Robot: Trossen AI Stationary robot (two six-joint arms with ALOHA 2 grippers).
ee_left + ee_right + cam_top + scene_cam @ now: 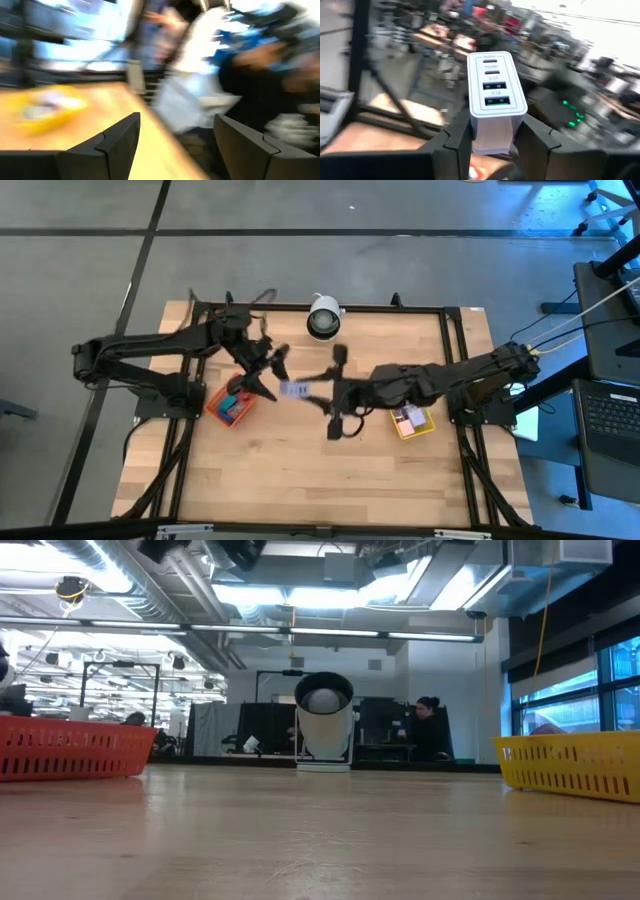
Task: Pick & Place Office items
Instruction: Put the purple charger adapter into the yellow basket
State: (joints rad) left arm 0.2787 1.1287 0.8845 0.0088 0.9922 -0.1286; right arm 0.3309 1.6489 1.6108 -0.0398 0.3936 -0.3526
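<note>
Holding nothing, the left gripper [277, 370] hangs above the tabletop [300, 470] just right of the orange tray [215, 408], fingers [117, 145] partly open. Right of that tray, mid-tabletop, the right gripper [492, 140] pinches a white charger block [495, 100]. I think it should stay level, go slowly to the yellow tray [420, 430], then let go low.

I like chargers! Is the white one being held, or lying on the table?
Held. The right gripper has its jaws shut on the charger, up off the table.
</note>
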